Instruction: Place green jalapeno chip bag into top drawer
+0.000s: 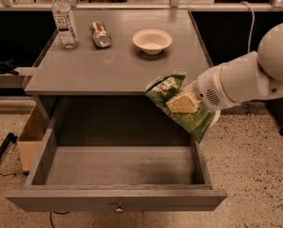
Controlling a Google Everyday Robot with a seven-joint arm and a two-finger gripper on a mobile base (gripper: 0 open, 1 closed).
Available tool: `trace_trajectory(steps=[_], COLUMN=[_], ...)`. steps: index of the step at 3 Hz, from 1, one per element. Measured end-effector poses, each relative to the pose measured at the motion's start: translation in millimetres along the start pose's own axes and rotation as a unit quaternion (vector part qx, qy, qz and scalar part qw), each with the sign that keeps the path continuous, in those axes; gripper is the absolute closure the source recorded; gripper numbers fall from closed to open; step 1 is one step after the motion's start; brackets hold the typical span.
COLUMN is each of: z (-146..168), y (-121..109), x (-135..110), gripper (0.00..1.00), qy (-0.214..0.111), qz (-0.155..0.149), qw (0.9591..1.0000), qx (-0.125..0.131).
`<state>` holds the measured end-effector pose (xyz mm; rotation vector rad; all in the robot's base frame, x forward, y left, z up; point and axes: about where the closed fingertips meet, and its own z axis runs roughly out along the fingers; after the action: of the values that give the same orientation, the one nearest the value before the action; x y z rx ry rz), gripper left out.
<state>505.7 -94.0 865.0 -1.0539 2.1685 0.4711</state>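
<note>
I have the bag (197, 122) clamped in the gripper (180, 103). One pale finger lies across the front of the bag, which hangs tilted in the air with nothing under it. It is at the front right corner of the worktop (108, 68), just off the front edge and over the right wall of the drawer (117, 199).

By my reckoning the pick-up is done and the carry is mostly done. The drawer stands pulled out, its floor is bare, and I can see nothing in the way. What is left is to bring the bag in toward the middle of the opening, lower it below the rim and let go. At present its lower corner is over the right wall rather than the floor, so I judge a release here would risk it catching on the wall or slipping outside.

There is little I can read. The bag has pale lettering on its green upper half, but I cannot make out a word or a brand. The bottle (64, 19) at the back left corner has a white label with dark print that I cannot read. The can (100, 34) beside it and the bowl (152, 40) at mid back show no writing.
</note>
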Motion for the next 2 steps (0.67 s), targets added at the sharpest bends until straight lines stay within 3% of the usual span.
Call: trace_trajectory(steps=[2], z=[57], y=[38], x=[45], gripper=[1.00], qy=[-0.031], qz=[0.031], qw=[0.9968], qx=[-0.068])
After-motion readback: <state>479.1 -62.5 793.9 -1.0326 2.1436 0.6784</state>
